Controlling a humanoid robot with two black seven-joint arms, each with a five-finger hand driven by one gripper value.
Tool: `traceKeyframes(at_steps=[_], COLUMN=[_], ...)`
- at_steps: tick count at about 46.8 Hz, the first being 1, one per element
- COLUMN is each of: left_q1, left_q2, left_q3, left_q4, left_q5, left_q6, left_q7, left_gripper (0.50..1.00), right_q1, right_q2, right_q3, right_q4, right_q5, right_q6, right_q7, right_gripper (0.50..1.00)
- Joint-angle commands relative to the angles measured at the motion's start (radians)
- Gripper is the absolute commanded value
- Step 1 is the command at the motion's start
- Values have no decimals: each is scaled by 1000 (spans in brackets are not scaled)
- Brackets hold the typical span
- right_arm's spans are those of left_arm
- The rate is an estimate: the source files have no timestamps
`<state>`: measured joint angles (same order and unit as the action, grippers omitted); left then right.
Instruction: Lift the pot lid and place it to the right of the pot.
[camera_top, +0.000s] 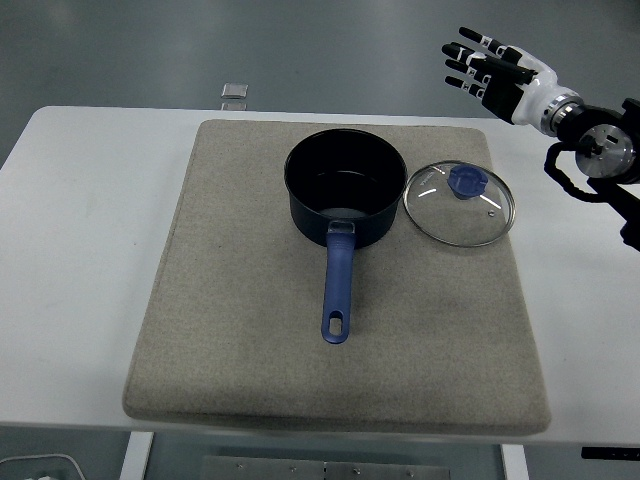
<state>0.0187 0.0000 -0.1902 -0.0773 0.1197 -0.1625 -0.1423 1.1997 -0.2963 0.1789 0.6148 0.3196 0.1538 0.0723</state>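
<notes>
A dark blue pot (346, 190) with a long blue handle (338, 290) stands uncovered on the grey mat (240, 330). Its glass lid (460, 203), with a blue knob (467, 180), lies flat on the mat just to the right of the pot, nearly touching it. My right hand (488, 68) hovers above the table's far right edge, beyond the lid, fingers spread and holding nothing. The left arm does not show.
The mat covers most of the white table (80, 230). A small clear object (236, 91) lies on the floor beyond the far edge. The right forearm (595, 150) reaches in from the right side.
</notes>
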Motion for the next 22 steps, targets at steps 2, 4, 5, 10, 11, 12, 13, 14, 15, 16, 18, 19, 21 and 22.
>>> traceKeyframes(at_steps=[2, 4, 5, 10, 11, 12, 13, 14, 15, 16, 18, 19, 21, 22], left_q1=[0, 0, 0, 0, 0, 0, 0, 0, 0, 0, 0, 0, 0, 0], left_q2=[0, 0, 0, 0, 0, 0, 0, 0, 0, 0, 0, 0, 0, 0], left_q3=[0, 0, 0, 0, 0, 0, 0, 0, 0, 0, 0, 0, 0, 0], left_q4=[1, 1, -1, -1, -1, -1, -1, -1, -1, -1, 1, 1, 1, -1], left_q5=[0, 0, 0, 0, 0, 0, 0, 0, 0, 0, 0, 0, 0, 0], left_q6=[0, 0, 0, 0, 0, 0, 0, 0, 0, 0, 0, 0, 0, 0], left_q7=[0, 0, 0, 0, 0, 0, 1, 0, 0, 0, 0, 0, 0, 0], left_gripper=[1000, 1000, 1000, 1000, 1000, 1000, 1000, 1000, 1000, 1000, 1000, 1000, 1000, 1000], right_q1=[0, 0, -2, -14, -15, -17, -17, -17, -17, -18, -22, -26, -28, -29], right_q2=[0, 2, 2, 2, 2, 2, 2, 2, 2, 3, 3, 3, 2, 2], right_q3=[-1, -1, -1, 1, 1, 1, 1, 1, 1, 1, 1, 1, 1, 1], right_q4=[-1, -1, -1, -1, -1, 0, 0, -1, 0, -1, 0, 0, 0, 0], right_q5=[-1, 3, 3, 3, 4, 4, 4, 4, 4, 4, 4, 4, 6, 6], right_q6=[-2, -2, -2, -3, -2, -3, -3, -3, -3, -3, -3, -3, -3, -3], right_q7=[1, 3, 3, 6, 9, 11, 15, 18, 21, 24, 29, 32, 35, 35], right_gripper=[915, 915, 915, 915, 915, 915, 915, 915, 915, 915, 915, 917, 917, 917])
